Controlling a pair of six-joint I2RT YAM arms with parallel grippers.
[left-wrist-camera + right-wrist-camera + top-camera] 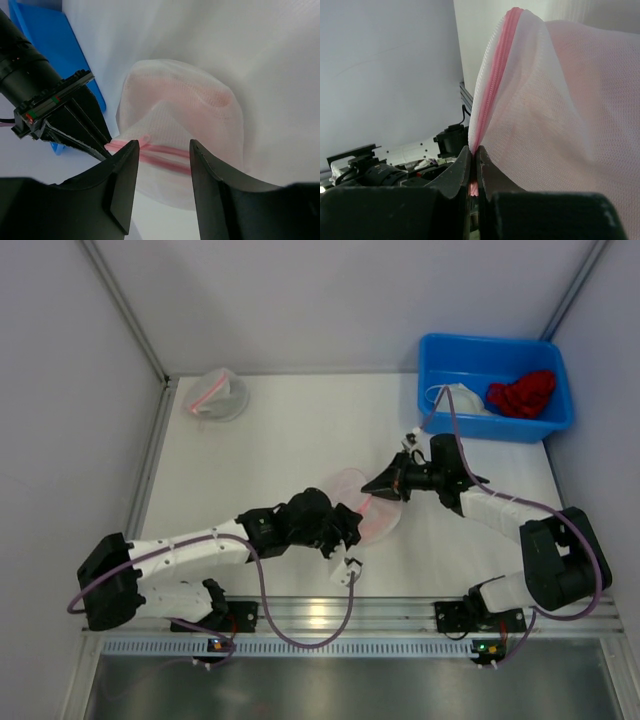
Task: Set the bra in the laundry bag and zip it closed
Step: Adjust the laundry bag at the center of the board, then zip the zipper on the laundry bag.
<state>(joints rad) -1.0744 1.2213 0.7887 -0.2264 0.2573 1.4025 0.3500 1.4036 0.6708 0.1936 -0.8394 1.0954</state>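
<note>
The white mesh laundry bag (372,510) with a pink zipper (167,154) lies at the table's middle. A pinkish shape shows faintly through the mesh (185,97); I cannot tell whether it is the bra. My right gripper (374,486) is shut on the zipper end of the bag (474,159) and holds that edge up, the zipper line (496,65) running upward from the jaws. My left gripper (351,527) is open; in the left wrist view (162,150) its fingers straddle the zipper without touching it. The right gripper's black fingers (82,127) show at the left.
A blue bin (440,355) at the back right holds a red cloth (522,392) and a white item (465,398). A second mesh bag (215,395) lies at the back left. White walls enclose the table.
</note>
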